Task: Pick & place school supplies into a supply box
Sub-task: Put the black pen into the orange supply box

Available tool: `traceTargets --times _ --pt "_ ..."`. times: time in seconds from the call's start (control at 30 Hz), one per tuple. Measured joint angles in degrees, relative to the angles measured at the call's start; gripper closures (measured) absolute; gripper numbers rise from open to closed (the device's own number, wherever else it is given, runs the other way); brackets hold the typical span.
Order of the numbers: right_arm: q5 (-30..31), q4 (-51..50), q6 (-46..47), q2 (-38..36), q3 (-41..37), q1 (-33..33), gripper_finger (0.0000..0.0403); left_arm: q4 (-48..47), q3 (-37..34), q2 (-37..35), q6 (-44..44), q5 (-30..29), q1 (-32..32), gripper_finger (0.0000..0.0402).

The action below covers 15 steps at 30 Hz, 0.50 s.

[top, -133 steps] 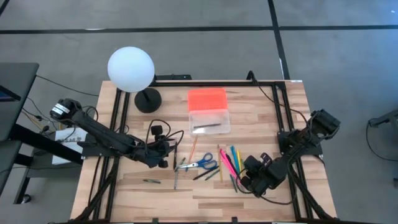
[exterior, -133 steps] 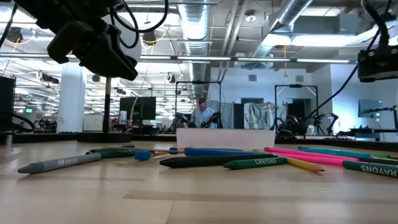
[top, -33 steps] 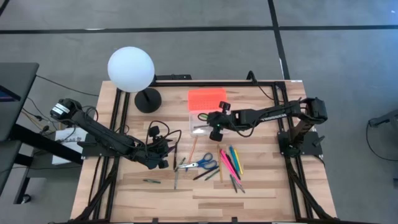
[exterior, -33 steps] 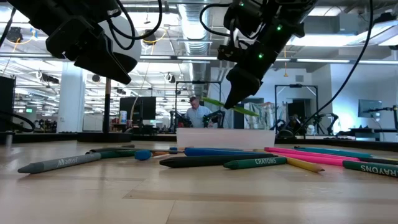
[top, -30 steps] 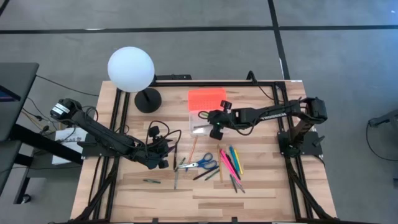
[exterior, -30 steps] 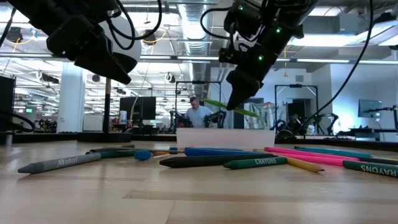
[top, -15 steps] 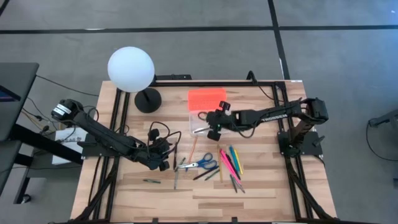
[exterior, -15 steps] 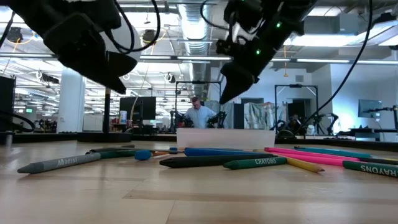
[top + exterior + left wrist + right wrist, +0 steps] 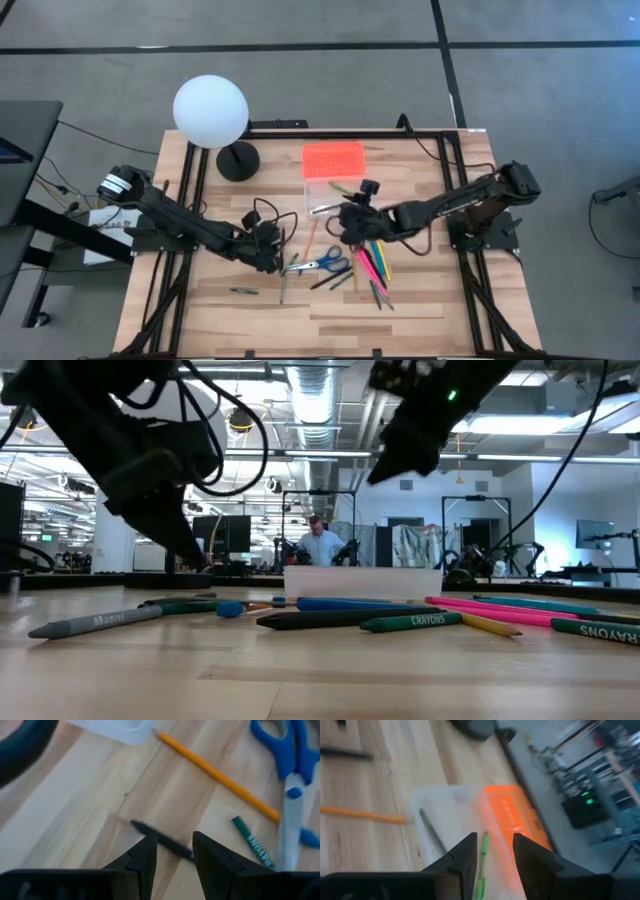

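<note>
Both claws empty over the desk [image 9: 420,300], supplies scattered mid-frame.

Right claw [image 9: 347,222], fingers parted, sits at centre just below the supply box [image 9: 336,178], where a green pen [image 9: 481,865] lies. Left claw [image 9: 272,258], fingers parted around a dark pen [image 9: 162,841], hovers left of the blue scissors [image 9: 322,265].

Parted right gripper [image 9: 492,852], supply box [image 9: 470,820] (orange lid), green pen [image 9: 481,865] inside

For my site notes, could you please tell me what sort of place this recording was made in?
Probably an open-plan robotics lab or workshop: the low view shows exposed ceiling ducts, other metal-framed test rigs and a person at a workstation beyond the wooden table.
</note>
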Motion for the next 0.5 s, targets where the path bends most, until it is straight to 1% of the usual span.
traceTargets --times 0.13,0.2,0.27,0.4,0.5 --pt "6.8 -5.1 4.3 -3.5 0.0 5.2 0.0284 2.4 0.0 0.3 1.3 5.8 1.8 0.0281" --pt "10.0 -8.7 7.8 -5.4 0.0 7.9 0.0284 2.8 0.0 0.3 0.0 6.6 2.6 0.0281" --pt "13.1 -12.6 12.3 -6.9 0.0 10.4 0.0284 2.6 0.0 0.3 -1.8 6.1 3.5 0.0281" --pt "18.1 -23.4 24.1 -8.9 0.0 15.7 0.0284 2.5 0.0 0.3 -4.0 7.2 4.6 0.028" --pt "21.9 -33.2 36.0 -9.2 0.0 19.7 0.0284 2.4 0.0 0.3 -4.7 7.8 4.9 0.0276"
